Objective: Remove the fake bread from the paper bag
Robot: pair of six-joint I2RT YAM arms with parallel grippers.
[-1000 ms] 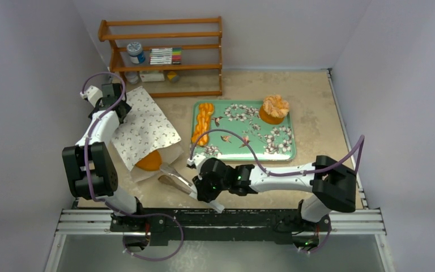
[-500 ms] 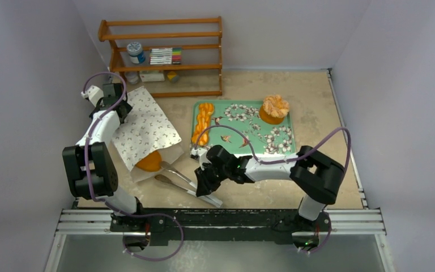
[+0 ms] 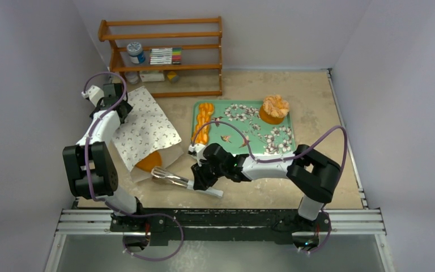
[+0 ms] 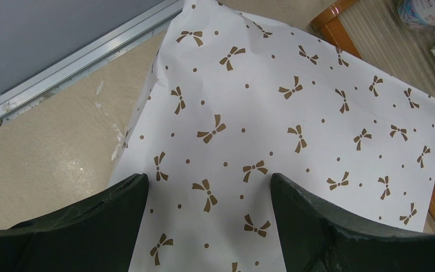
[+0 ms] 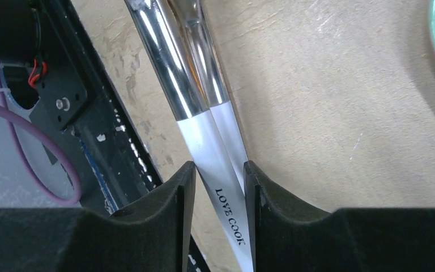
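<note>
One orange fake bread (image 3: pixel 149 161) pokes from the near mouth of the paper bag (image 3: pixel 144 127). A long loaf (image 3: pixel 203 123) and a ruffled pastry (image 3: pixel 274 107) already lie on the green tray (image 3: pixel 292 141), so probably one remains. The right gripper (image 3: pixel 199 177) clamps tongs (image 3: pixel 173 179) just beside it, over bare desk (image 3: pixel 317 102). The left gripper (image 3: pixel 113 93), spread wide, sits at the bag's far end.

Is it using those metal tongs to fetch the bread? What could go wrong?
The right gripper pinches the smooth tongs near their handle end, so they might twist or slip. Only a little fake bread shows at the mouth of the paper bag; the tips could snag paper instead. The left gripper looks open, so the bag may slide.
</note>
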